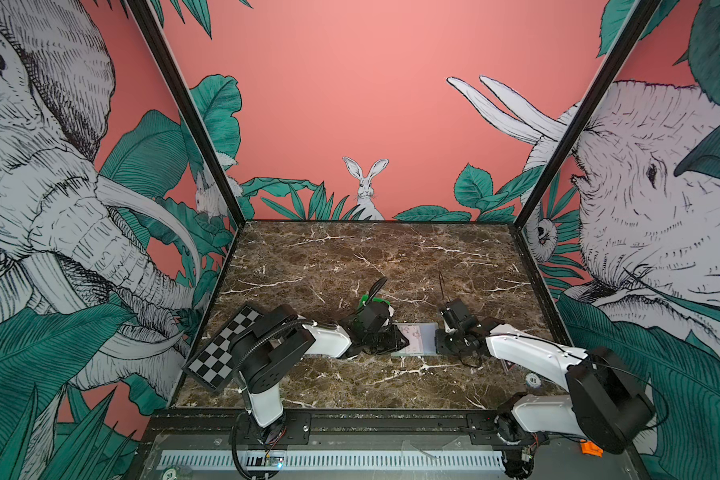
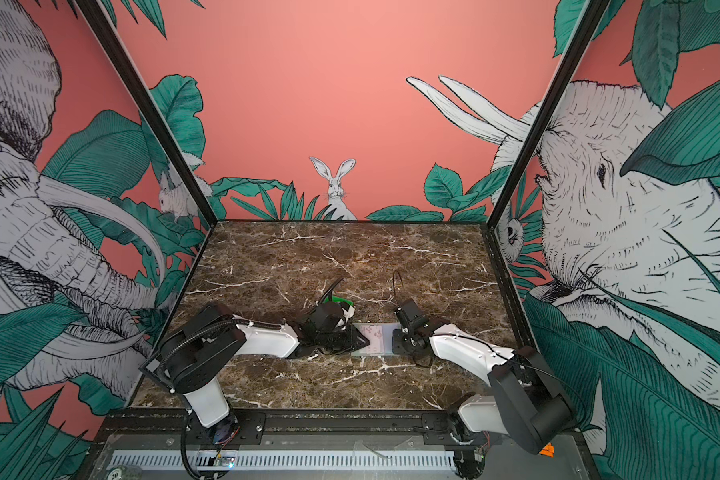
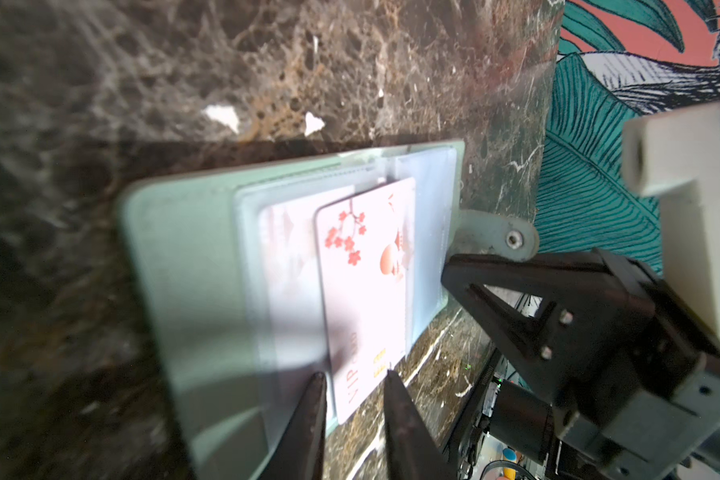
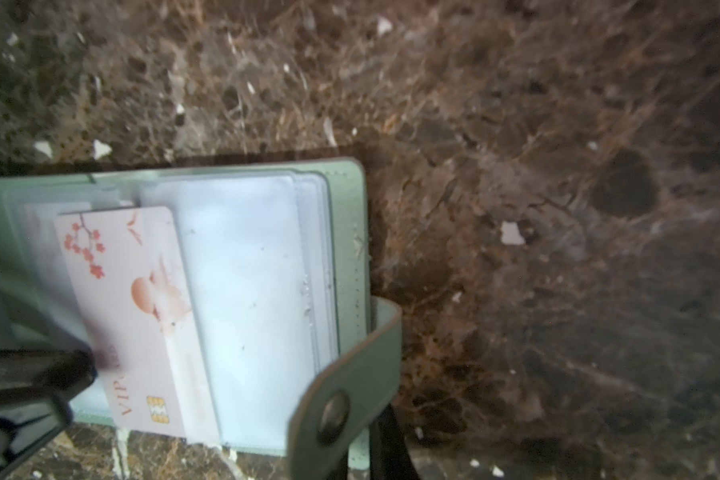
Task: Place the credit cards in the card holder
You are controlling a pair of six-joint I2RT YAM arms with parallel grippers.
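Toward the front of the marble table (image 1: 350,257), midway between the two arms, the sage-green card holder (image 1: 427,337) (image 2: 385,338) lies open and flat, with its clear sleeves (image 4: 246,291) facing up. The left claw (image 3: 355,374) (image 1: 404,343) reaches in from the left side. Its two dark fingers (image 3: 314,415) are part open at the near end of a pale pink VIP card (image 3: 366,270) (image 4: 142,299) printed with red blossoms. That card lies slanted over the holder's middle fold, its near end reaching the holder's edge. A second pale card (image 3: 287,266) sits beside it behind clear plastic.

On the holder's other side, the right claw (image 1: 438,341) is nearly shut on its edge, beside the snap tab strap (image 4: 341,399) (image 3: 495,237), which curls up off the table.

Farther back, behind the left wrist, a bright green object (image 1: 368,299) shows only in part. The rest of the stack of cards cannot be made out.
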